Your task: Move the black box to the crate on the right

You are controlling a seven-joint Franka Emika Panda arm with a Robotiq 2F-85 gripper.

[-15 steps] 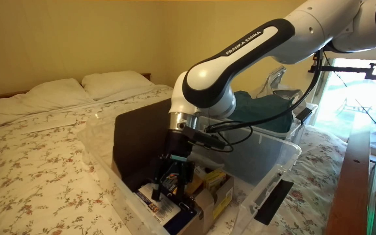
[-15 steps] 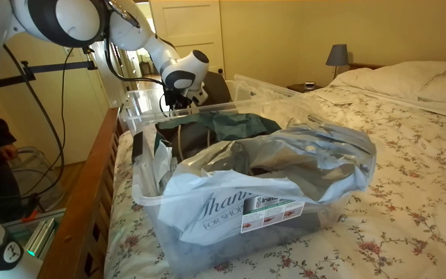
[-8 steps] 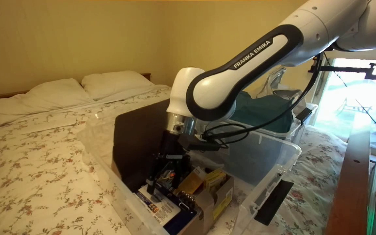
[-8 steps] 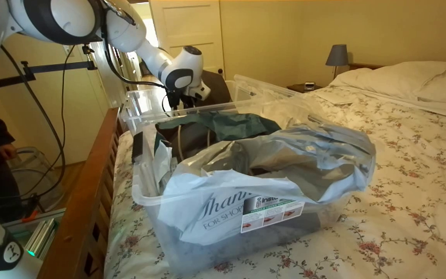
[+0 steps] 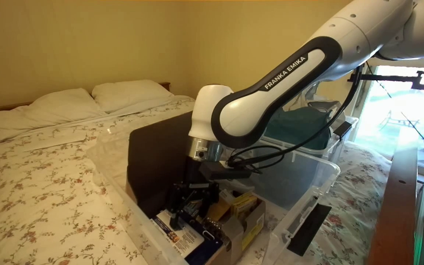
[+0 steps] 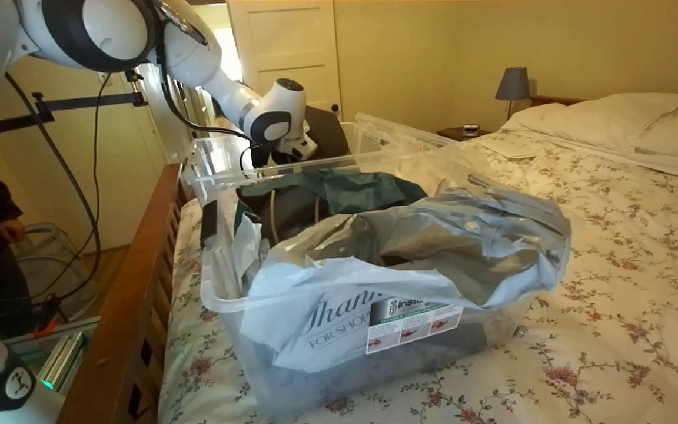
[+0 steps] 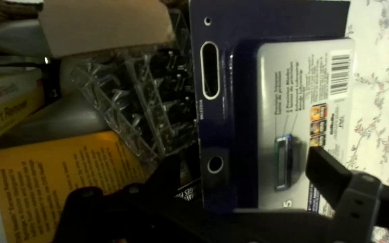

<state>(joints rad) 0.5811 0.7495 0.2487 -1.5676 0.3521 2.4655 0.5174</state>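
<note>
A black package with white lettering, likely the black box (image 7: 190, 191), shows only as a sliver beside the left finger in the wrist view. The gripper hides the rest. My gripper (image 5: 188, 217) is open inside the brown cardboard box (image 5: 237, 235) and low over its contents. In the wrist view its fingertips (image 7: 248, 165) are wide apart, with a navy-and-white Gillette pack (image 7: 228, 128) below and between them. The cardboard box stands inside a clear plastic tub (image 5: 285, 184). A second clear tub (image 6: 315, 394) holds bags. I cannot tell which tub is the crate.
The cardboard box's tall dark flap (image 5: 156, 158) stands close beside the gripper. A yellow carton (image 7: 56, 189) and clear plastic pieces (image 7: 137, 101) lie by the fingers. A green bag (image 5: 296, 127) and a grey shopping bag (image 6: 421, 247) fill the second tub. A wooden rail (image 5: 394, 202) edges the bed.
The gripper shifted slightly left and up half a second ago, then came down lower over the packs. It stays open. The cardboard box has shifted very slightly.
</note>
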